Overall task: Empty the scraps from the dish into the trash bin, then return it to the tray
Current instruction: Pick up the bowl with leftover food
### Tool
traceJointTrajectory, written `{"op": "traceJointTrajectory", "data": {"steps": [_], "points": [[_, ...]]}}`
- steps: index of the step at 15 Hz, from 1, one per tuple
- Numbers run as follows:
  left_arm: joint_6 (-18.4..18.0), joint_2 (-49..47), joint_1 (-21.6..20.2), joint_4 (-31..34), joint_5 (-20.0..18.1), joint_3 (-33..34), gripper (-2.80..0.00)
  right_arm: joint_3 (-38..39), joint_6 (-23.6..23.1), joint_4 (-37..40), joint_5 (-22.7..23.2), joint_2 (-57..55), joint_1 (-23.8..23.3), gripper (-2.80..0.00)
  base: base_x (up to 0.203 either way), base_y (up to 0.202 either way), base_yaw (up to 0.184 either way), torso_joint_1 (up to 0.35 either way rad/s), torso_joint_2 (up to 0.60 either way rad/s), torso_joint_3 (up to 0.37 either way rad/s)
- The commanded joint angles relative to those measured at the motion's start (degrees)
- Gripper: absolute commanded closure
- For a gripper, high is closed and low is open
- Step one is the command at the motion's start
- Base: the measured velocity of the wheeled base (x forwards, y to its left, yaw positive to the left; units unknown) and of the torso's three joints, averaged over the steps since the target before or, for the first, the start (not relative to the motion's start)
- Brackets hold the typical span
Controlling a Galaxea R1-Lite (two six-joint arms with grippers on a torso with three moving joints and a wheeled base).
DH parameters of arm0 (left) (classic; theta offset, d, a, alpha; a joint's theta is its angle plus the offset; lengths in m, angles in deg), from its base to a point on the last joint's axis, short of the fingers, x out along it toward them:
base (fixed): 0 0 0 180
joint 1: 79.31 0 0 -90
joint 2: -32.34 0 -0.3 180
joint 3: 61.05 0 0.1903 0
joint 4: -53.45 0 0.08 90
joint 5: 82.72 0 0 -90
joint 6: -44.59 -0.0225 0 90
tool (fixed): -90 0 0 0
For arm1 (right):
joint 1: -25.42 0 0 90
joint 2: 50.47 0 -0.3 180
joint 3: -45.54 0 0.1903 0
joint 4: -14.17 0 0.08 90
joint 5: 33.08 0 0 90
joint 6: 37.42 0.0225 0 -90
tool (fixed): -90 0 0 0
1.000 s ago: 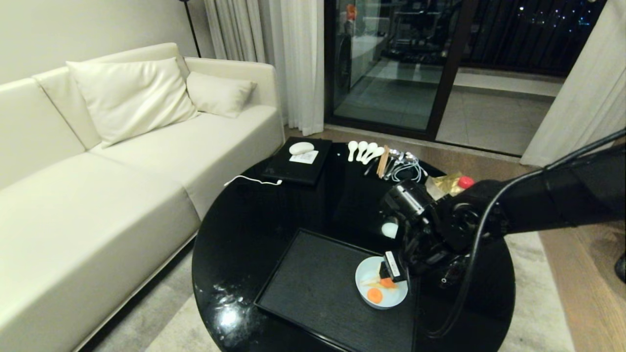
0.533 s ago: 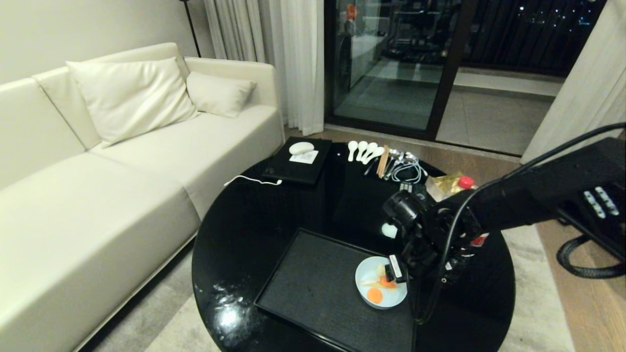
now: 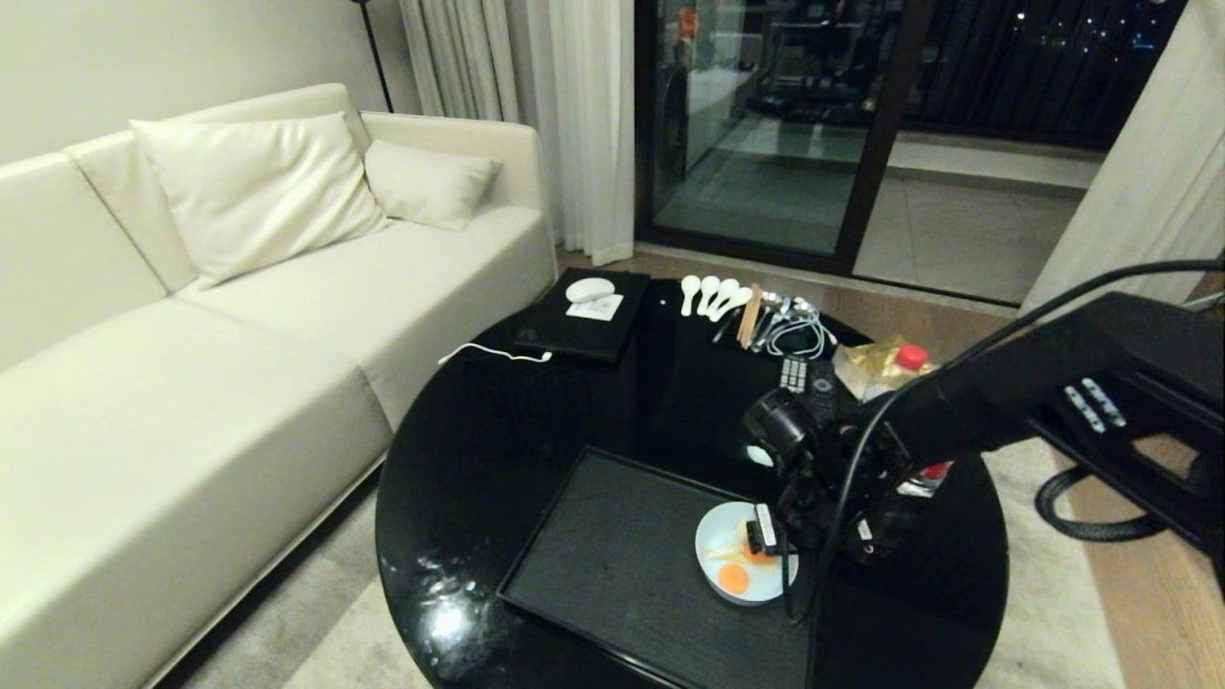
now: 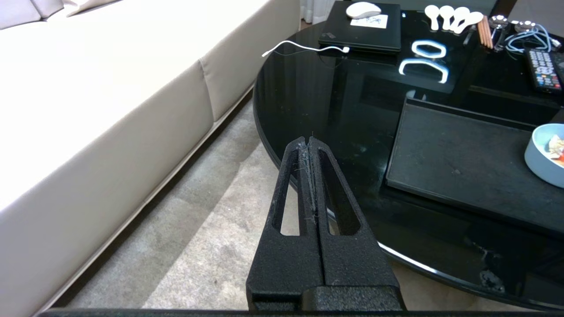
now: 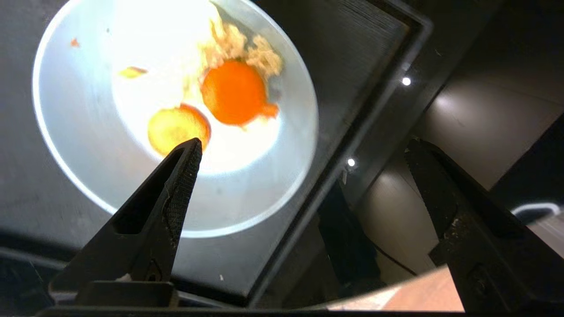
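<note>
On the round black table (image 3: 498, 459), note the dish (image 3: 727, 574) upright (scraps (image 5: 233, 92) inside) at the tray's (image 3: 612, 565) right edge; right gripper (image 5: 304, 149) spread wide above its rim, left gripper (image 4: 311, 145) clenched, empty.

Pale blue dish (image 3: 746, 566), orange scraps (image 3: 733, 578)

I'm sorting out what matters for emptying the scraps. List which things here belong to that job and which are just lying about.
Belongs to the job:
- dish, on the tray
- scraps in it
- tray
- right gripper, jaws open over the dish's rim

Just lying about:
- white spoons
- remote control
- white cable
- sofa

No trash bin is in view.
</note>
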Motion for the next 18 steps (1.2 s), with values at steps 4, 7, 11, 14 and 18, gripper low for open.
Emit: {"op": "traceJointTrajectory", "data": {"steps": [4,7,11,14,18], "points": [[0.0,0.0,0.0,0.0,0.0,0.0,0.0,-3.6,0.2,-0.1,-0.1,-3.8,-1.2,-2.8,0.0,0.0,0.0,0.0,0.0,0.0],[0.0,0.0,0.0,0.0,0.0,0.0,0.0,-5.4,0.2,0.1,-0.1,-4.8,-1.6,-2.8,0.0,0.0,0.0,0.0,0.0,0.0],[0.0,0.0,0.0,0.0,0.0,0.0,0.0,-5.3,0.6,-0.2,-0.1,-5.9,-1.6,-2.8,0.0,0.0,0.0,0.0,0.0,0.0],[0.1,0.0,0.0,0.0,0.0,0.0,0.0,-5.3,1.4,-0.4,-0.1,-6.7,-1.5,-2.8,0.0,0.0,0.0,0.0,0.0,0.0],[0.0,0.0,0.0,0.0,0.0,0.0,0.0,-5.8,2.2,-0.5,-0.1,-7.0,-1.6,0.0,0.0,0.0,0.0,0.0,0.0,0.0]]}}
